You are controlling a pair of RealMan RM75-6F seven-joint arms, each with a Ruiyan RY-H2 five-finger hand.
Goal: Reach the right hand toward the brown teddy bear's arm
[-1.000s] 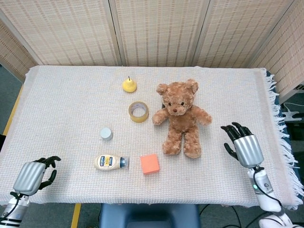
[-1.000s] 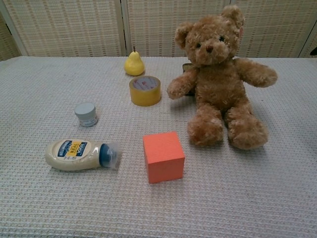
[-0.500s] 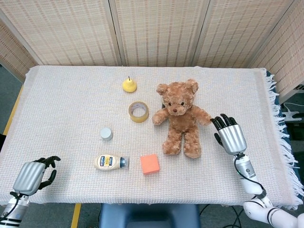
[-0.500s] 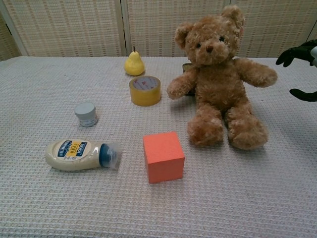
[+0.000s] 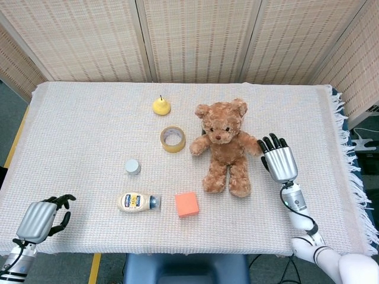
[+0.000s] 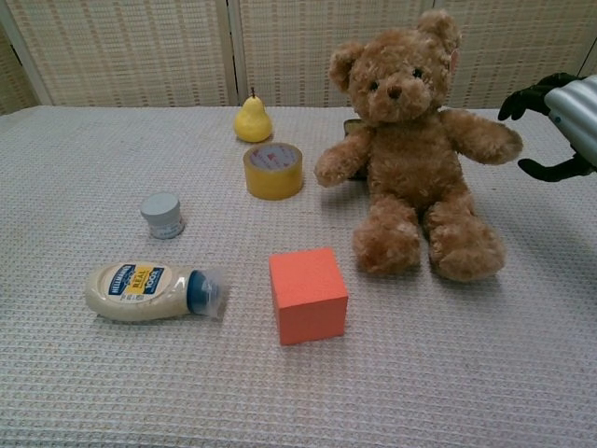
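Note:
A brown teddy bear [image 5: 225,145] [image 6: 411,149] sits upright in the middle of the table, arms spread. My right hand [image 5: 278,161] [image 6: 560,126] hovers just to the right of the bear's outstretched arm [image 5: 254,146] [image 6: 485,136], fingers spread and empty, fingertips a short gap from the paw. My left hand [image 5: 42,218] hovers over the table's near left corner with fingers loosely curled, holding nothing; the chest view does not show it.
An orange cube [image 5: 186,203] [image 6: 308,294] lies in front of the bear. A mayonnaise bottle [image 5: 137,202] lies on its side, with a small grey jar [image 5: 132,166], a tape roll [image 5: 173,139] and a yellow pear [image 5: 161,106] further back. A fringed cloth [image 5: 89,136] covers the table.
My right hand has moved left and away from me, from the table's right side to just beside the bear's arm. The left hand has stayed still.

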